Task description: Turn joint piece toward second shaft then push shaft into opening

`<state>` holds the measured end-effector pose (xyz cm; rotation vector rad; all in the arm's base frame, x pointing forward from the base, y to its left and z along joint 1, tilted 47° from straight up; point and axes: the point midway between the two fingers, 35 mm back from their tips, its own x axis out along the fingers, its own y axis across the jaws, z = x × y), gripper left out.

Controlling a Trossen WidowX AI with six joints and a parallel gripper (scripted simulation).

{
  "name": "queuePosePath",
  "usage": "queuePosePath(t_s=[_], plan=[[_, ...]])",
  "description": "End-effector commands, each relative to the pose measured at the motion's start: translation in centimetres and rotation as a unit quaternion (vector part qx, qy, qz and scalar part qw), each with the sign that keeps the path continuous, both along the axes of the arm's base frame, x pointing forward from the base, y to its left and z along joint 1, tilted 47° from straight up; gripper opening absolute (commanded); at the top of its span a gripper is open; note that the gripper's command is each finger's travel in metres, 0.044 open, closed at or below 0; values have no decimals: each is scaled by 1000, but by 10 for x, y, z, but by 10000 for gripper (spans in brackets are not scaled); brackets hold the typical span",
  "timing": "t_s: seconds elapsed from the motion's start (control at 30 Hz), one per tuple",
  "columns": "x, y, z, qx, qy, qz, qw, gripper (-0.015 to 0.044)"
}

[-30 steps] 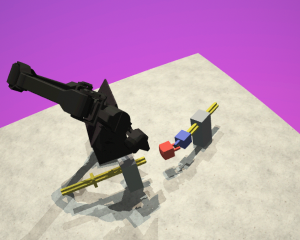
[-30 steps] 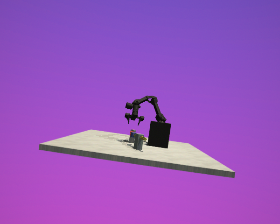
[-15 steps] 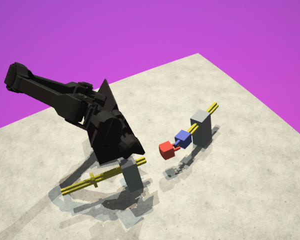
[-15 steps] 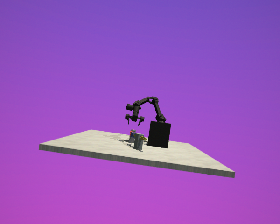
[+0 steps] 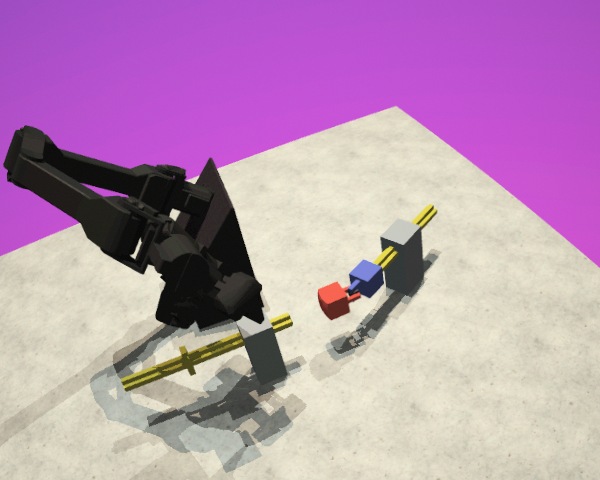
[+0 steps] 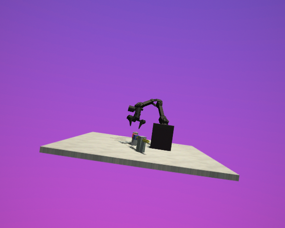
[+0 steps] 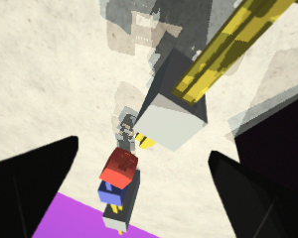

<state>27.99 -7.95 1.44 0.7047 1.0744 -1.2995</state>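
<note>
The red joint piece (image 5: 333, 301) (image 7: 118, 173) hangs by prongs on the blue hinge piece (image 5: 365, 279) (image 7: 111, 194), at the end of the yellow fixed shaft (image 5: 385, 256) in the far grey block (image 5: 404, 260). I cannot tell whether its opening lines up with the second shaft. The second yellow shaft (image 5: 150, 373) (image 7: 233, 47) passes through the near grey block (image 5: 265, 356) (image 7: 170, 123); its front end stands apart from the red piece. My gripper (image 6: 134, 127) (image 7: 146, 149) is open and empty, above the blocks. Its fingertips are unclear in the top view.
A crosspiece (image 5: 187, 360) sticks out from the second shaft behind the near block. The arm's dark pedestal (image 6: 161, 137) stands beside the blocks. The pale table top (image 5: 496, 330) (image 6: 100, 147) carries shadows of the arm and blocks.
</note>
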Motion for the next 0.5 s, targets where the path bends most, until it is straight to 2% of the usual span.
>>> queuePosePath(t_s=[0.0,0.47], plan=[[-1,-15,13,-18,29,54,998,440],[-9,-60,60,-69,156,242,955,440]])
